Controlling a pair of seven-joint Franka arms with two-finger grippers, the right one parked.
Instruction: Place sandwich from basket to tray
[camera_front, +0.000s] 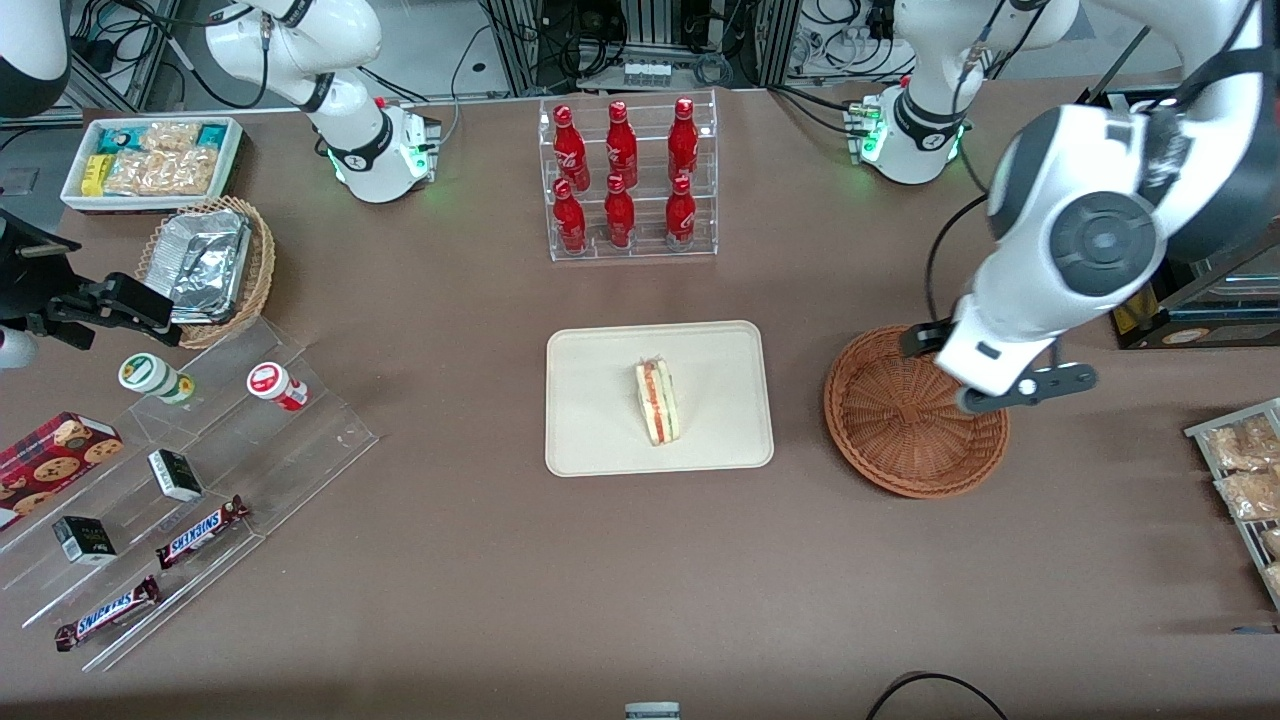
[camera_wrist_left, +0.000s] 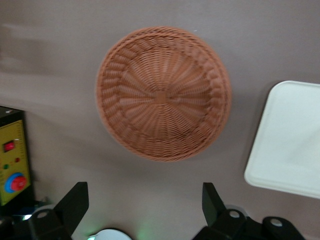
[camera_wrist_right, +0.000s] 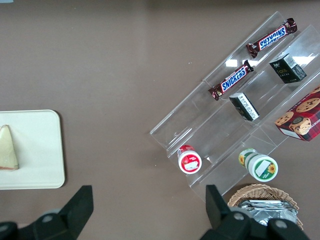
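Note:
The sandwich (camera_front: 657, 402), a pale wedge with red, orange and green layers, lies near the middle of the cream tray (camera_front: 590, 360). The right wrist view also catches part of the sandwich (camera_wrist_right: 7, 148) on the tray (camera_wrist_right: 35, 150). The reddish-brown wicker basket (camera_front: 900, 420) stands beside the tray, toward the working arm's end, and holds nothing. My gripper (camera_front: 985, 375) hangs high over the basket's edge, open, with nothing between its fingers. In the left wrist view the gripper (camera_wrist_left: 144, 195) looks down on the bare basket (camera_wrist_left: 162, 95) and a corner of the tray (camera_wrist_left: 290, 135).
A clear rack of red bottles (camera_front: 625, 180) stands farther from the front camera than the tray. Toward the parked arm's end are acrylic steps with snacks (camera_front: 180, 480), a tan basket of foil containers (camera_front: 215, 265) and a white snack bin (camera_front: 150, 160). A yellow control box (camera_wrist_left: 12, 160) sits near the basket.

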